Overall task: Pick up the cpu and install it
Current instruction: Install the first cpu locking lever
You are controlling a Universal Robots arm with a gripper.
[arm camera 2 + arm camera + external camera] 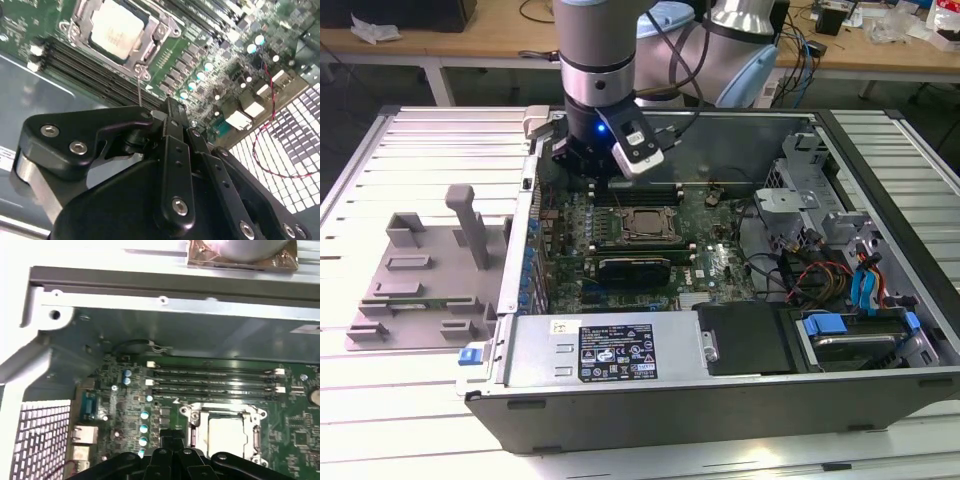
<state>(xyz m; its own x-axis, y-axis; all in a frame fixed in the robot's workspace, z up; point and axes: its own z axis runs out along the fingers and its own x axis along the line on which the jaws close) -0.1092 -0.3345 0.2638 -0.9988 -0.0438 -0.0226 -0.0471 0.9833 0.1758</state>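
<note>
While the cpu [117, 30] lies flat inside its socket frame [161, 31] on the motherboard [172, 50], the fingers [175, 125] hover near it, pressed together, pinching nothing.

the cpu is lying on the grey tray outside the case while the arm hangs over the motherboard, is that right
Not the tray part. The cpu sits in the socket on the motherboard, not on the grey tray outside the case, as the second wrist view shows. The arm does hang over the motherboard.
</note>
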